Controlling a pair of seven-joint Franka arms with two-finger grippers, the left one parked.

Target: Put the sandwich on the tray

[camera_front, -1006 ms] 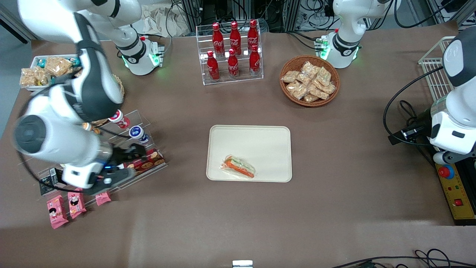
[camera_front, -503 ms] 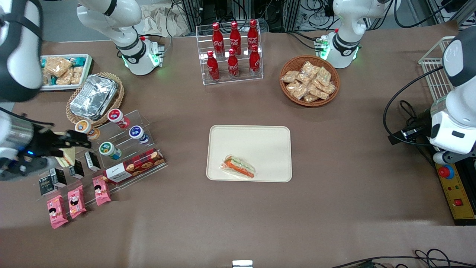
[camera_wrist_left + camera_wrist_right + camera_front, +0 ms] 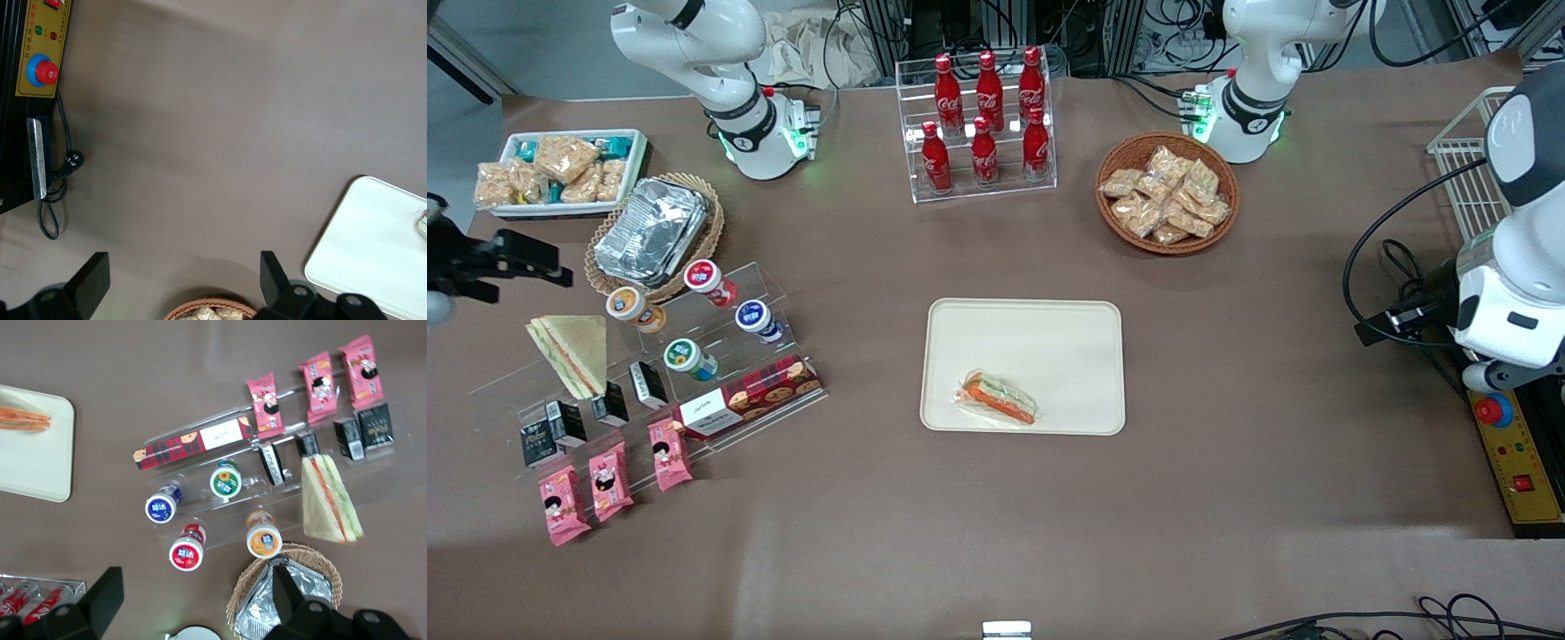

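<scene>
The sandwich (image 3: 1000,398), a clear-wrapped wedge with a broad orange filling band, lies on the cream-beige tray (image 3: 1040,338), in the tray's corner nearest the front camera on the working arm's side. It also shows in the right wrist view (image 3: 23,419) on the tray (image 3: 33,467). A corner of the tray shows in the left wrist view (image 3: 373,247). My right gripper (image 3: 516,265) hangs high at the working arm's end of the table, above the display rack and foil basket. It is open and empty in the right wrist view (image 3: 197,600), well away from the sandwich.
A pale wedge with a thin reddish filling line (image 3: 569,351) lies on the clear display rack (image 3: 720,356) among yogurt cups, a cookie box and pink packets. Nearby are a foil-filled wicker basket (image 3: 654,231) and a small white snack tray (image 3: 560,169). Cola bottles (image 3: 983,124) and a snack basket (image 3: 1167,191) stand farther back.
My right arm has swung away from above the display rack toward the working arm's end of the table, uncovering the rack and the pale wedge. The sandwich and tray have not moved.
</scene>
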